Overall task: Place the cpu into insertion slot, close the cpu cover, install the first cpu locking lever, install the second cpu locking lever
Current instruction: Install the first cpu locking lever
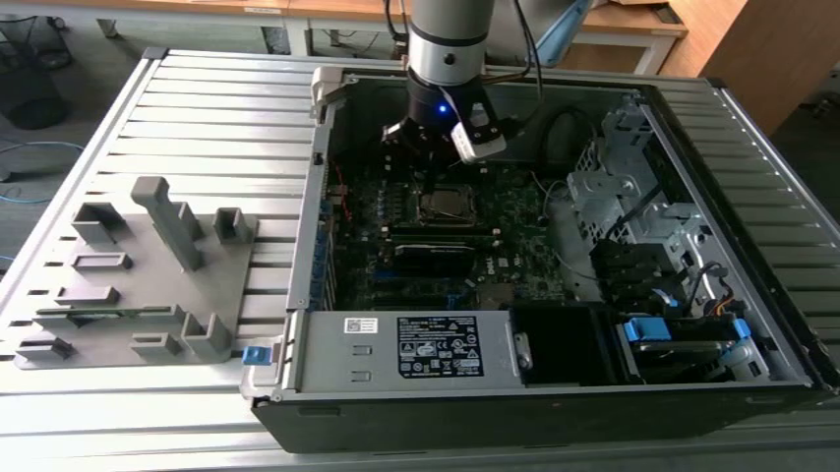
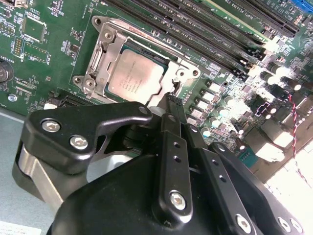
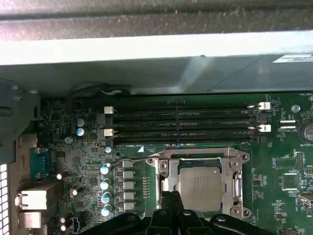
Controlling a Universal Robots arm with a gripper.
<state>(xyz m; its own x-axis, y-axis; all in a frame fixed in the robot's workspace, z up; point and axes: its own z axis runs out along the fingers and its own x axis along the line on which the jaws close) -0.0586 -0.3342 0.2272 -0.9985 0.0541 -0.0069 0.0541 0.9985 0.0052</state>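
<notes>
In the exterior view the black gripper (image 1: 427, 169) hangs over the pale silver square cpu (image 1: 448, 204). In the second wrist view its clenched, empty tips sit at the edge of the thin silvery cpu cover (image 2: 103, 46). In the first wrist view the cpu lies in the metal-rimmed insertion slot (image 3: 242, 210).

Exterior view looks down on the case (image 1: 525, 423); both wrist views closely share the cpu (image 2: 134, 76) (image 3: 200, 183)

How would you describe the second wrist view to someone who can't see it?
A black gripper points toward the edge of the silver-grey cpu, which lies framed by the flat silvery cpu cover. Green circuit board and long black memory slots surround them.
</notes>
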